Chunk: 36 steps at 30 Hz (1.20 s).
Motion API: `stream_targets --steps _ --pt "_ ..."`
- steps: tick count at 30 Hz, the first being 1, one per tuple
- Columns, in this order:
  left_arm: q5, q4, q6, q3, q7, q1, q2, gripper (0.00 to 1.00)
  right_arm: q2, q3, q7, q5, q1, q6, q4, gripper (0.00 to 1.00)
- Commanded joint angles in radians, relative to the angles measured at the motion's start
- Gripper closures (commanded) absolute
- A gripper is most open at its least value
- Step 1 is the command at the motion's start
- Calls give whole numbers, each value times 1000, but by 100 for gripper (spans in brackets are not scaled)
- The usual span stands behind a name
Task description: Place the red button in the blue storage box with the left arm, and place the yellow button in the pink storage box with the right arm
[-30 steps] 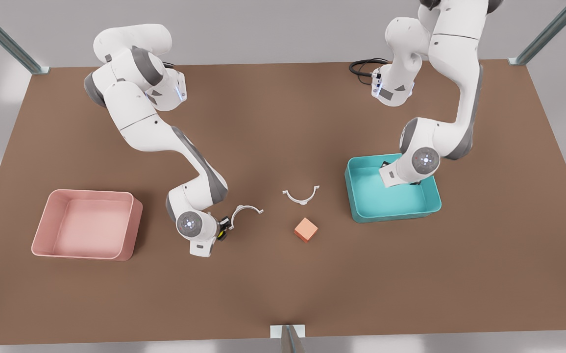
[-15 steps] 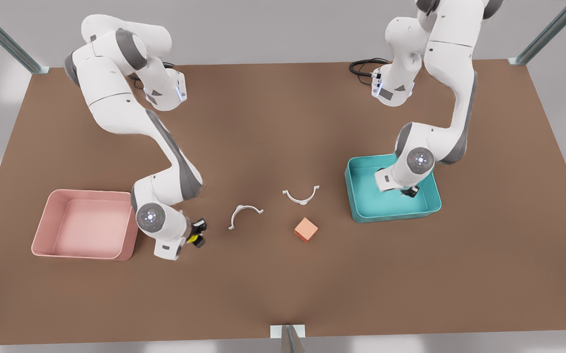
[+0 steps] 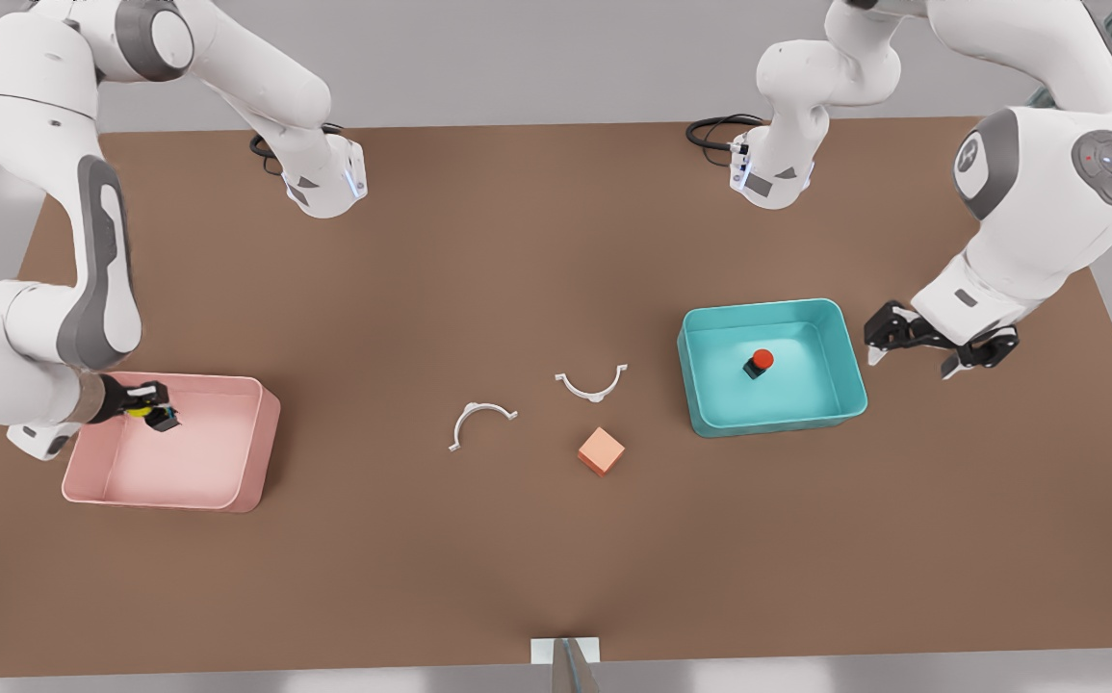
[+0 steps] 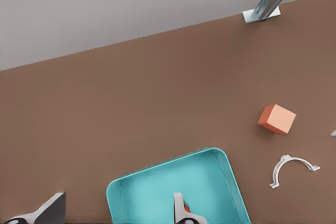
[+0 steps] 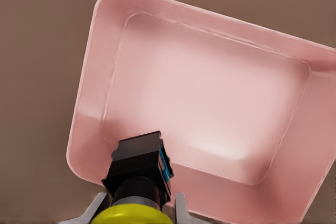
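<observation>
Over the brown table [image 3: 536, 558], the right hand [image 3: 153, 412] grips the yellow button [image 3: 140, 411]; left hand [image 3: 912, 354] spread empty.

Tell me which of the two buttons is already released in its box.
The red button: it sits free on the blue box's floor, the left gripper open beside the box. The yellow button is clamped in the right gripper over the pink box.

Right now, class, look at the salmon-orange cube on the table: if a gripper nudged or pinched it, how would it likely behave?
The cube has flat faces and rests flat on the table, so a nudge would probably slide it rather than roll it. Its squat, even proportions suggest that it is unlikely to tip. Parallel sides should suit a two-finger pinch; its weight cannot be judged.
</observation>
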Motion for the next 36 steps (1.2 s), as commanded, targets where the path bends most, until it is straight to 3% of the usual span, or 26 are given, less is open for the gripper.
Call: stream_targets --steps 1,9,10,11,14,19,23,26,36 --pt "7 10 -47 -4 -168 -8 14 0 44 0 -312 -22 -29 -38 3 46" --pt "7 13 -52 -4 -168 -11 33 0 311 -2 -303 -128 -32 134 93 43" --pt "8 13 -50 -2 -168 -11 33 0 325 -2 -283 -137 -32 134 112 18" --pt "8 13 -50 -2 -166 -11 33 0 325 0 -277 -137 -34 134 113 9" --pt "8 13 -50 -2 -166 -13 33 0 325 3 -263 -137 -32 133 115 6" --pt "8 13 -50 -2 -166 -11 40 0 49 136 -130 -79 -37 10 141 6" --pt "10 13 -50 -2 -166 -11 40 0 -180 371 373 -31 -45 -198 173 2" --pt "10 13 -50 -2 -166 -13 40 0 -326 373 455 107 -104 -212 75 3" --pt "10 13 -53 -2 -168 -13 40 0 -350 363 443 132 -115 -216 64 0"
